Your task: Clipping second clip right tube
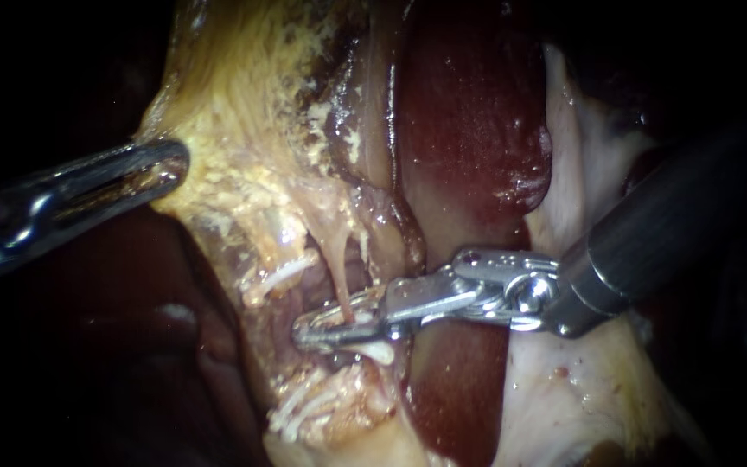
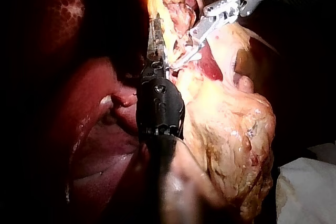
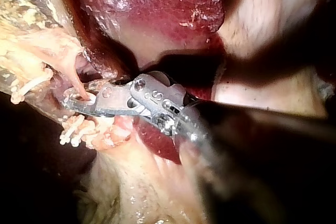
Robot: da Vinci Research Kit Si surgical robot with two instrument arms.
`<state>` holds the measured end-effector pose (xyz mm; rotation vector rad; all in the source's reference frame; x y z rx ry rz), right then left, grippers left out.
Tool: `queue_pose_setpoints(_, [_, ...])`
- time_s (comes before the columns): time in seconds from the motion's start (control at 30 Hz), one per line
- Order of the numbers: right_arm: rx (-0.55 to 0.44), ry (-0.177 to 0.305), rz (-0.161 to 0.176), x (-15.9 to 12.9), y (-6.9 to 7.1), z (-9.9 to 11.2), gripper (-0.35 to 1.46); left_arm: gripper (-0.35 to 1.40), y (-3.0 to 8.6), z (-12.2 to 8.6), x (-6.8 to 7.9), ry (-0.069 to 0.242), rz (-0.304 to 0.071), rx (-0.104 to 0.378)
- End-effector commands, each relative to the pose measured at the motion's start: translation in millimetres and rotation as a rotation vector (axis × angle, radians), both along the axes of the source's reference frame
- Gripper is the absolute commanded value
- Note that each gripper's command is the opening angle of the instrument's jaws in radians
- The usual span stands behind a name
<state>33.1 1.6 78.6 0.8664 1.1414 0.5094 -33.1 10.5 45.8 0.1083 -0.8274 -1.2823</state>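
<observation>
A thin pinkish tube (image 1: 339,277) runs down from the yellow fatty tissue (image 1: 252,112) into the jaws of my right instrument (image 1: 304,333). Those long slim jaws lie close together across the tube, gripping it from both sides. Just under them sits a small white piece (image 1: 378,350), apparently a clip. In the right wrist view the tube (image 3: 73,80) enters the jaws of my right instrument (image 3: 71,103) near their tip. My left instrument (image 1: 170,169) is shut on the edge of the yellow tissue, holding it out to the left; the left wrist view shows the same hold by my left instrument (image 2: 156,35).
Dark red liver (image 1: 469,112) rises behind the right instrument's shaft, with more liver (image 1: 451,389) below it. Pale membrane (image 1: 564,398) lies under the shaft. White clips sit on the tissue below the jaws. A white cloth (image 2: 307,190) lies off to one side.
</observation>
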Motion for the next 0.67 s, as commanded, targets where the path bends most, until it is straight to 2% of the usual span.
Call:
queue_pose_setpoints(0.03, [0.004, -0.001, -0.001, 0.0, -0.1, 0.1, -0.35, -0.35, 0.0, 0.0, 0.0, 0.0, 0.0, 0.0])
queue_pose_setpoints(0.67, [0.009, -0.002, 0.0, 0.0, -0.2, 0.1, -0.35, -0.35, 0.0, 0.0, 0.0, 0.0, 0.0, 0.0])
